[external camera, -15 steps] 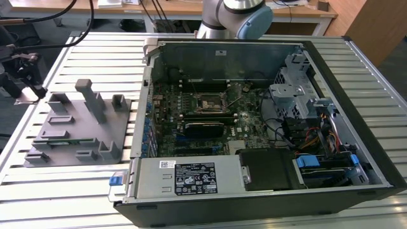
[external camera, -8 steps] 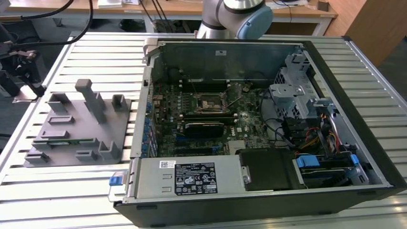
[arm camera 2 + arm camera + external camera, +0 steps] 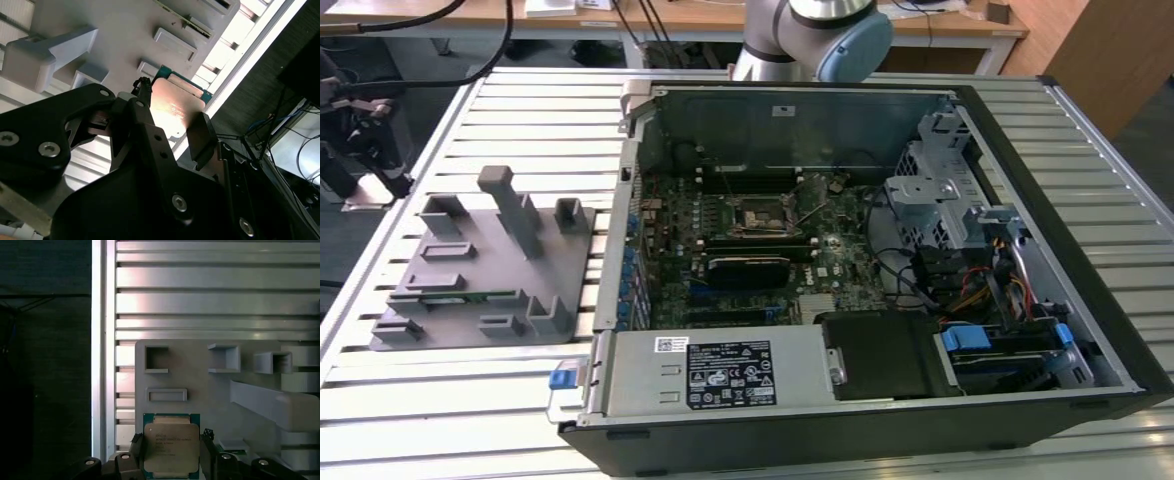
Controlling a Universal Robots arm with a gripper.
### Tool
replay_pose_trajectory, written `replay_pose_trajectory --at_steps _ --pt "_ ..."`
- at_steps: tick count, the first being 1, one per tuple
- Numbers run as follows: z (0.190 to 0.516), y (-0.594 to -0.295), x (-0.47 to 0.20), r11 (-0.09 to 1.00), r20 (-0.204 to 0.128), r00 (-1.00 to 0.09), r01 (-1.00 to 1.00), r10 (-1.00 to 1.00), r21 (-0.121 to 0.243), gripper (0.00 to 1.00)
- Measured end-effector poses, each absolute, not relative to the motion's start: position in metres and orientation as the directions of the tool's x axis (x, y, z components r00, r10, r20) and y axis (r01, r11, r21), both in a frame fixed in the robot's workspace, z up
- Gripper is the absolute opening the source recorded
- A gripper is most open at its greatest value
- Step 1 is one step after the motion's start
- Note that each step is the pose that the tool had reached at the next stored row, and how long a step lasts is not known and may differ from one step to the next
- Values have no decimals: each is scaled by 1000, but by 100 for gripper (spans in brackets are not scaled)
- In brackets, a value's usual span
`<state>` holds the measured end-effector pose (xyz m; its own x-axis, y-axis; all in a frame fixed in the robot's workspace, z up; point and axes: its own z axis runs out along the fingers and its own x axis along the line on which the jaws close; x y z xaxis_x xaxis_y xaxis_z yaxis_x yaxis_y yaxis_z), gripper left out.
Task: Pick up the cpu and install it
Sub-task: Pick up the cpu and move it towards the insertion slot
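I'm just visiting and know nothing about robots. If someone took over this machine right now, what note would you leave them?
Gripper: shut on the cpu, fingers on two opposite edges.
Cpu: over the grey tray, near its edge; whether it is lifted clear I cannot tell.
Done: cpu gripped.
Left: the install. The cpu is not yet in the motherboard socket inside the open computer case.

A slatted metal surface (image 3: 440,400) is brightly lit, and glare is thrown off its ribs. In the exterior view a wooden desk (image 3: 707,18) is seen at 12 o'clock, a wooden panel (image 3: 1107,60) at 2 o'clock and dark floor (image 3: 336,262) at 9 o'clock.
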<state>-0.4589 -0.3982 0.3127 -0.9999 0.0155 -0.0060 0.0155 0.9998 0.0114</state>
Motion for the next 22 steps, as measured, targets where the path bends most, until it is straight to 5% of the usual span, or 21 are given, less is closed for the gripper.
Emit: replay_pose_trajectory --at_steps 22 --pt "328 -398 -459 1000 -6 -1000 15 16 11 53"
